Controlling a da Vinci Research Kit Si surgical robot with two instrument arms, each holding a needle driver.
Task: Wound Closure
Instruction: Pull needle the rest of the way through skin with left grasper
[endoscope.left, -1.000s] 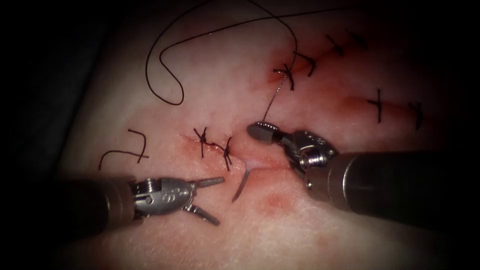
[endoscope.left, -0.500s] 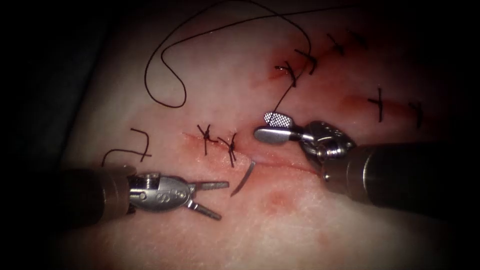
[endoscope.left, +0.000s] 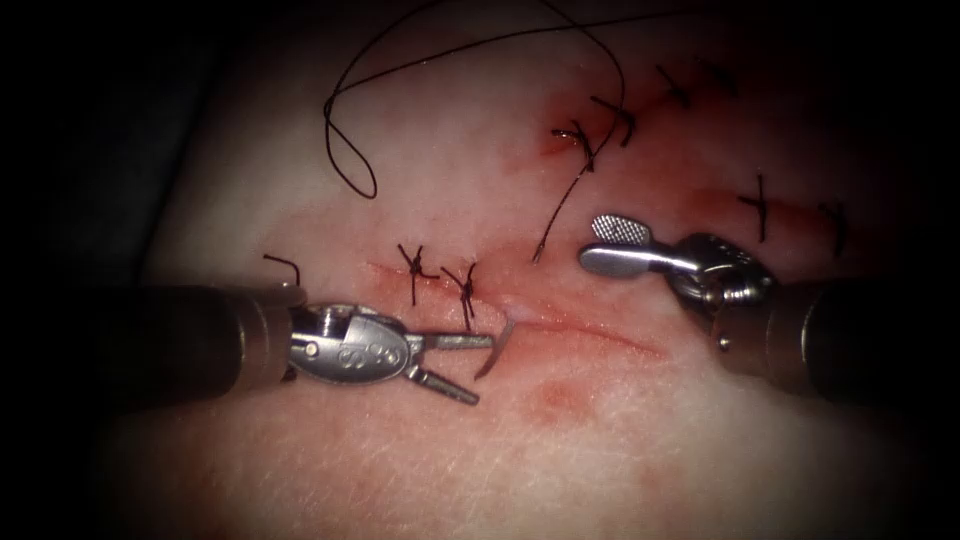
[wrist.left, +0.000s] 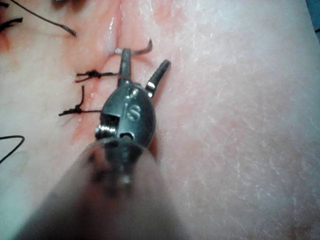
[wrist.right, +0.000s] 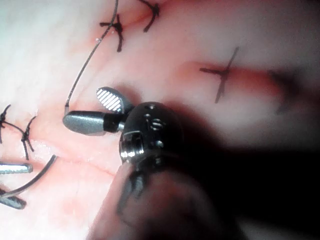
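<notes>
L gripper (endoscope.left: 482, 368) is spread wide, holding nothing; its upper jaw sits right by the exposed curve of the needle (endoscope.left: 494, 352), maybe touching, can't tell. In the left wrist view the same gripper (wrist.left: 142, 64) shows one jaw crossing the needle (wrist.left: 141, 50), the other off to the side. Needle is in the tissue (endoscope.left: 620, 450): one end buried at the cut (endoscope.left: 590, 333), near its left end just right of the two tied stitches (endoscope.left: 440, 282), the rest curving out below the cut.

R gripper (endoscope.left: 602, 244) is parted too, empty, above the cut and well off the needle. Loose end of the thread (endoscope.left: 560, 208) hangs free just left of it, running up to a knot and looping over the top of the tissue.

Risks, as I judge them: L jaws could nudge the needle rather than clamp it, since it's free and only the tissue holds it, so it may rotate or back out. A grab near the tip could slip. Slack thread w/ a free end could snag on either tool.

Vs 1 s ago: R gripper was clamped on the thread end; it has let go and pulled back to the right. L gripper has advanced right up to the needle. Thread loop at upper left has shrunk.
</notes>
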